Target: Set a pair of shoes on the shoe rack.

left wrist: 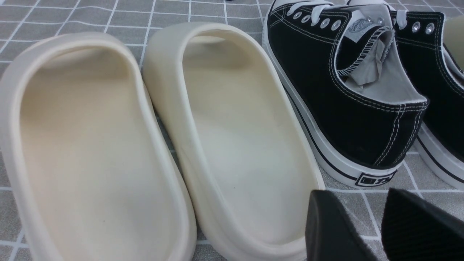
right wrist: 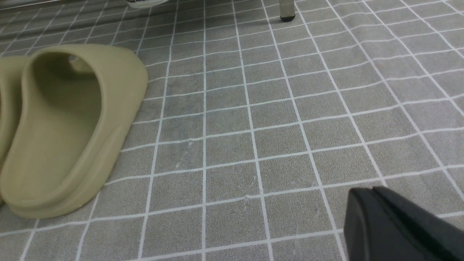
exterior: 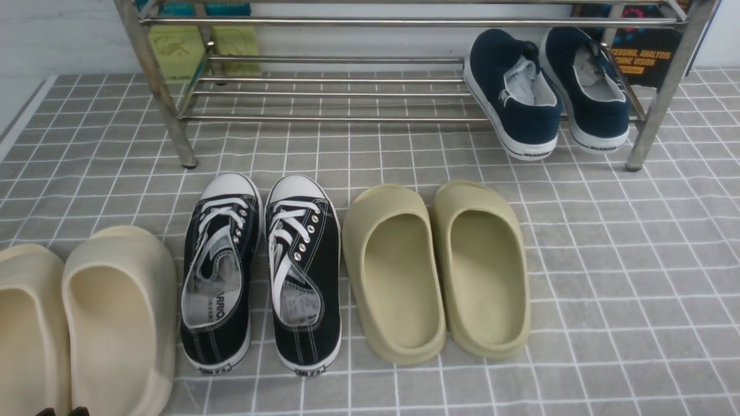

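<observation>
Cream slippers (exterior: pixel 87 323) are lying nearest, at the left, beside black lace-ups (exterior: pixel 260 271) and olive slippers (exterior: pixel 436 268). Both navy shoes (exterior: pixel 546 92) are sitting heels-out on the shoe rack (exterior: pixel 347 86) at far right, leaning on its rails. I am holding my left gripper (left wrist: pixel 377 232) spread and empty; my right gripper (right wrist: pixel 395 224) is resting with jaws pressed together, judged finished.

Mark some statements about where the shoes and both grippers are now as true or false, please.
1. The navy slip-on sneakers sit on the silver shoe rack. True.
2. The black lace-up sneakers are on the rack. False: they stand on the grid-patterned mat.
3. The left gripper holds a cream slipper. False: it is open and empty.
4. The right gripper is shut, holding nothing. True.
5. The olive slippers lie right of the black sneakers. True.
</observation>
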`<control>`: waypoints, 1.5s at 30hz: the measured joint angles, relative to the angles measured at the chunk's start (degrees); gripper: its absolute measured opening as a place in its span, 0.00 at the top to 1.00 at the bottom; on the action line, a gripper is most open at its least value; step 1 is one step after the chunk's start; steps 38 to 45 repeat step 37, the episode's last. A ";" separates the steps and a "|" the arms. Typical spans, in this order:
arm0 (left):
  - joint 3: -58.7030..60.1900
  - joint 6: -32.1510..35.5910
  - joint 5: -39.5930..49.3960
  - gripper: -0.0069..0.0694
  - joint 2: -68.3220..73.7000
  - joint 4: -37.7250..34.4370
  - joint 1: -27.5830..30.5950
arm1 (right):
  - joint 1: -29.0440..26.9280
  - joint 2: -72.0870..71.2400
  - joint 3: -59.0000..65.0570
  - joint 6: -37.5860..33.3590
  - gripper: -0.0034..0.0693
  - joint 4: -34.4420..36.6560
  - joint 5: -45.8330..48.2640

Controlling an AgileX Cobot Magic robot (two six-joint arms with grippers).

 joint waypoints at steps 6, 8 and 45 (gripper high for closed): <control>0.00 0.00 0.00 0.60 0.00 0.00 0.00 | 0.00 0.00 0.00 0.00 0.92 0.00 0.00; 0.00 0.00 0.00 0.60 0.00 0.00 0.00 | 0.00 0.00 0.00 0.00 0.91 0.00 0.00; 0.00 0.00 0.00 0.60 0.00 0.00 0.00 | 0.00 0.00 0.00 0.00 0.87 0.00 0.00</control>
